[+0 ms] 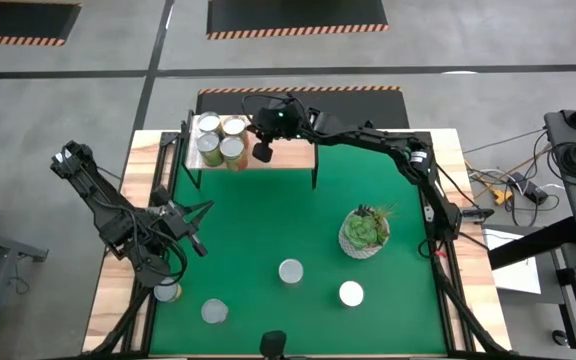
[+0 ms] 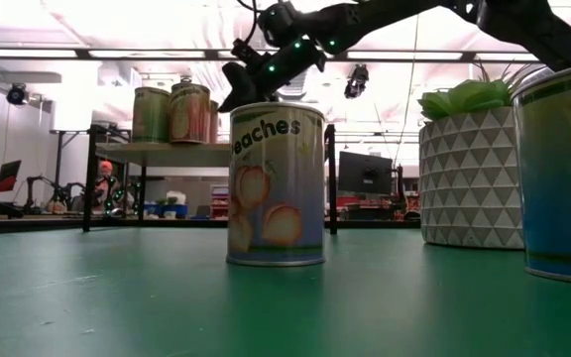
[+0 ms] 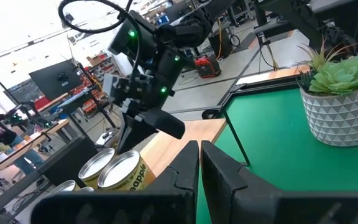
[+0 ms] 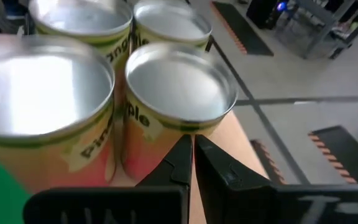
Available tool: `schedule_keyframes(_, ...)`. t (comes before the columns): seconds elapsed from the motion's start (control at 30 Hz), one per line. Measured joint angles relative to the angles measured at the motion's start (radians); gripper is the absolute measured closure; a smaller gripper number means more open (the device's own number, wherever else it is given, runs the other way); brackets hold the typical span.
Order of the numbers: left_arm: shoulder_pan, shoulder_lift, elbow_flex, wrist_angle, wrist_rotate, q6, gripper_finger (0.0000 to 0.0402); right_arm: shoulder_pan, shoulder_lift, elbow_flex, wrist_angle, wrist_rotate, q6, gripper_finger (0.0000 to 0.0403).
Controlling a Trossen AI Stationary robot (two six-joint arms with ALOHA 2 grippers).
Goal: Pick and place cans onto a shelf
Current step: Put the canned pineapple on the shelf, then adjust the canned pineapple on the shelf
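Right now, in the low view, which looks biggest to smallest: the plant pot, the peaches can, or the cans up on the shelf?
1. Plant pot
2. Peaches can, nearly as tall but narrower
3. Shelf cans, smallest

The shelf cans stand farther from the camera, so they may only look smaller.

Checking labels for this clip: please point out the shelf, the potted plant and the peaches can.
shelf (image 1: 286, 154): high view, bare wood of the board, right of the stacked cans.
potted plant (image 1: 365, 232): high view, the green leaves at its middle.
peaches can (image 2: 276, 184): low view, the front label.
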Motion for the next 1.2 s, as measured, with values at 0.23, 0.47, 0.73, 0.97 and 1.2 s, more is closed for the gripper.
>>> schedule_keyframes(0.23,0.0,0.0,0.0,0.0,0.0,0.0,0.0402,0.0,0.0,0.0,0.042,0.001,-0.009,0.0394)
schedule_keyframes(0.47,0.0,0.0,0.0,-0.007,0.001,0.0,0.0402,0.013,-0.045,0.018,-0.084,0.01,-0.002,0.0394)
schedule_keyframes(0.73,-0.01,-0.013,0.0,-0.054,0.184,0.016,0.0402,0.124,-0.149,0.01,-0.189,-0.022,0.012,0.0394)
schedule_keyframes(0.97,-0.01,-0.039,0.009,-0.057,0.062,-0.007,0.0402,0.22,-0.102,-0.021,-0.17,-0.05,-0.025,0.0394)
schedule_keyframes(1.2,-0.011,-0.083,0.008,-0.068,0.056,-0.047,0.0402,0.2,-0.012,-0.038,-0.06,-0.041,-0.026,0.0394)
